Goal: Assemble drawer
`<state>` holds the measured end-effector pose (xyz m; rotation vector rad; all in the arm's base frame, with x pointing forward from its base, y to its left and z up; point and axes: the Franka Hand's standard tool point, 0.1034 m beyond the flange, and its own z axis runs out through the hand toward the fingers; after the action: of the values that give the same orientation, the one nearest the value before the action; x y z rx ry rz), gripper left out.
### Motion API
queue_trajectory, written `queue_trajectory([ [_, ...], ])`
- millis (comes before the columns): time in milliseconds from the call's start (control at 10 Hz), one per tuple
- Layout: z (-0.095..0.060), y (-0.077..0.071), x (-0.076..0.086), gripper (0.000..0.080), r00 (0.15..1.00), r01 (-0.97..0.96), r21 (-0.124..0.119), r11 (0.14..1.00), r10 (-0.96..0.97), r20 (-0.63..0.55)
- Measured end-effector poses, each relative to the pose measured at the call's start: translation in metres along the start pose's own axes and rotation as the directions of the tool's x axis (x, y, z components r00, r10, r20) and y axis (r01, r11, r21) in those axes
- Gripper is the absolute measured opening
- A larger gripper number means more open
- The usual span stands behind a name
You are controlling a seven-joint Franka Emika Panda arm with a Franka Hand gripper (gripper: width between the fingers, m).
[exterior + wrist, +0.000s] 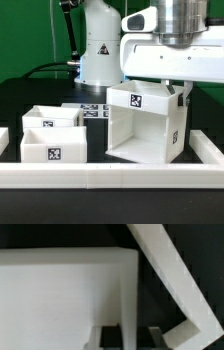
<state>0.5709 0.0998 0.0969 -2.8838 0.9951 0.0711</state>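
Note:
The drawer's large white cube housing (145,125) stands at the exterior view's right, its open side facing front-left, with a square tag on the front of its upper rim. My gripper (183,90) comes down on its upper right edge. In the wrist view my gripper (131,339) is shut on the housing's thin wall (128,291), one dark finger (110,341) on each side. Two small open-top trays, one (55,118) behind the other (52,145), sit to the left, apart from the housing. I cannot tell whether the housing is off the table.
A long low white border wall (110,178) runs along the front and also shows as a bent white bar in the wrist view (160,263). The marker board (93,108) lies behind the trays. The arm's white base (100,50) stands at the back.

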Motion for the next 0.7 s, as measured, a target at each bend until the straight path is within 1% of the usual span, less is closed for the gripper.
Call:
queue_trajectory([
  [400, 0.0006, -0.0044, -0.0048, 0.0038, 0.980, -0.198, 0.009, 0.980, 0.198, 0.014],
  [500, 0.0008, -0.0036, -0.0048, 0.0038, 0.963, -0.269, 0.013, 0.963, 0.268, 0.027],
  [700, 0.0004, 0.0013, 0.0007, 0.0038, 0.888, -0.459, 0.022, 0.888, 0.457, 0.058],
])
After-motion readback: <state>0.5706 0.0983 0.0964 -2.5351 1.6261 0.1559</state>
